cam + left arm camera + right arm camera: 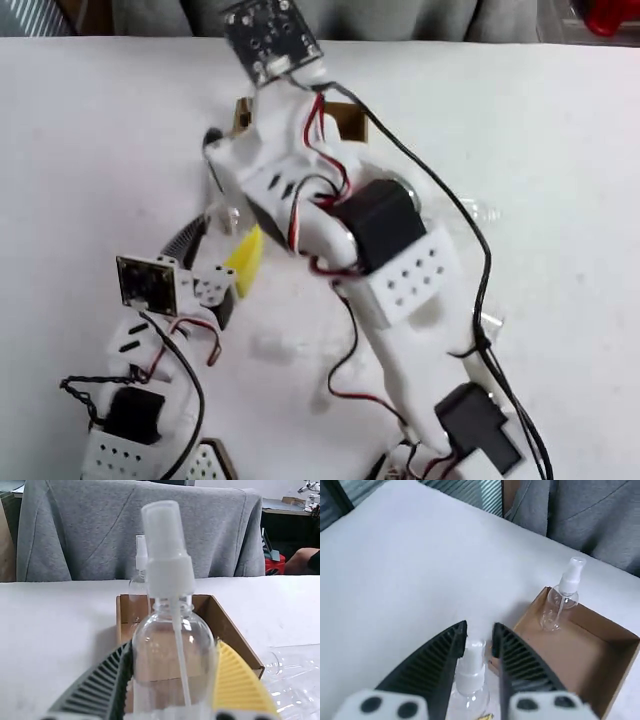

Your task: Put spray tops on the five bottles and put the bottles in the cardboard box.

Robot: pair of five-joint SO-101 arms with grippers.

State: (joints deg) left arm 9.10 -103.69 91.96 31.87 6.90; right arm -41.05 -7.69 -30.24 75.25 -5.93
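Bottle (170, 640) stands upright, clamped in my left gripper (173, 652); right gripper (480, 626), jaws parted, hovers clear above its spray top (472, 662).

Lighting is bright and diffuse, falling from overhead. In the high view the white worktop (100, 150) reads close to washed out, and soft, pale shadows lie beneath the arms. In the left wrist view small highlights glint on the clear bottle (170, 652). The cardboard box (226, 630) casts a faint, soft-edged shadow on the worktop beside it.
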